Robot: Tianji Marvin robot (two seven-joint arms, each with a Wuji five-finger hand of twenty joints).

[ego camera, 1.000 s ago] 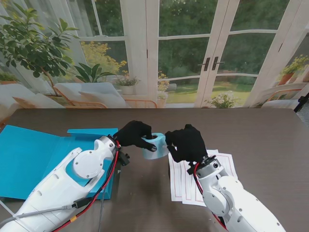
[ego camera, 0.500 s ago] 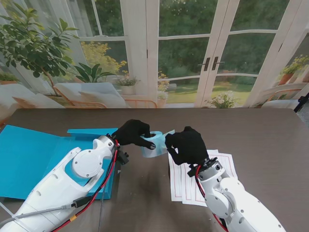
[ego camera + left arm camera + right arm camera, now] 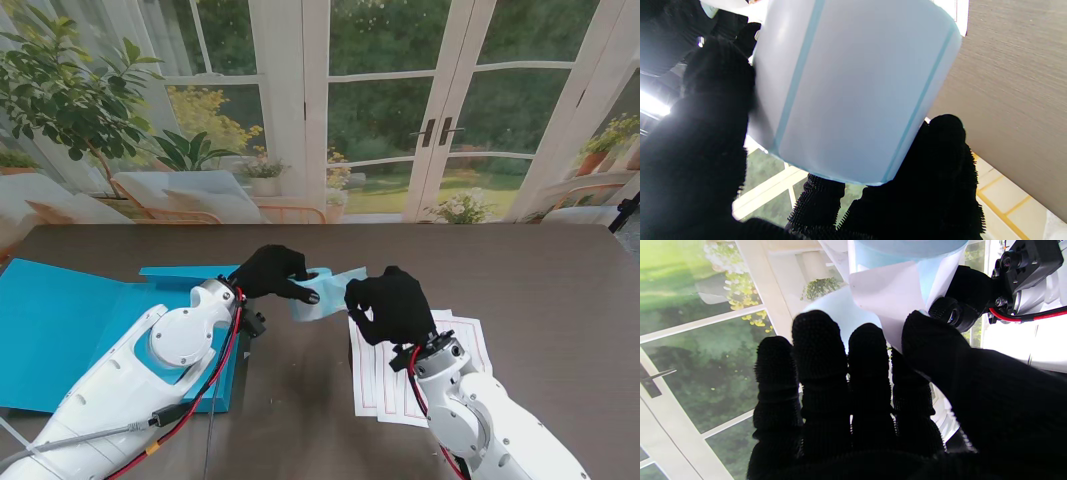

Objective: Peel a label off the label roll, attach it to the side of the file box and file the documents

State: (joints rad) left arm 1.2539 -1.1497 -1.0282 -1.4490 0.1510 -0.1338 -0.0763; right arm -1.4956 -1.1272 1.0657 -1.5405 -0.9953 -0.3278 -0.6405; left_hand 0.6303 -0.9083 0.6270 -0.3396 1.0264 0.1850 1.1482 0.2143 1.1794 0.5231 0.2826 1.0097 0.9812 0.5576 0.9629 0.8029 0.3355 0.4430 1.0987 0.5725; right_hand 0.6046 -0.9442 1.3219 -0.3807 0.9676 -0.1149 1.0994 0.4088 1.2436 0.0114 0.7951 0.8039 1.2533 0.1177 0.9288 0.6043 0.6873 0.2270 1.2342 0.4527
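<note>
1. Table (image 3: 560, 280): dark brown, wood-grain top, running across the whole stand view; its far edge meets the windows.
2. Blue file box (image 3: 60, 330): lies open and flat on the table's left part, partly covered by the left arm.
3. Documents (image 3: 470, 345): white sheets with red ruled lines, flat on the table right of centre, nearer to me than the middle, partly under the right arm.
4. Box and sheets lie well apart, bare table between them.
</note>
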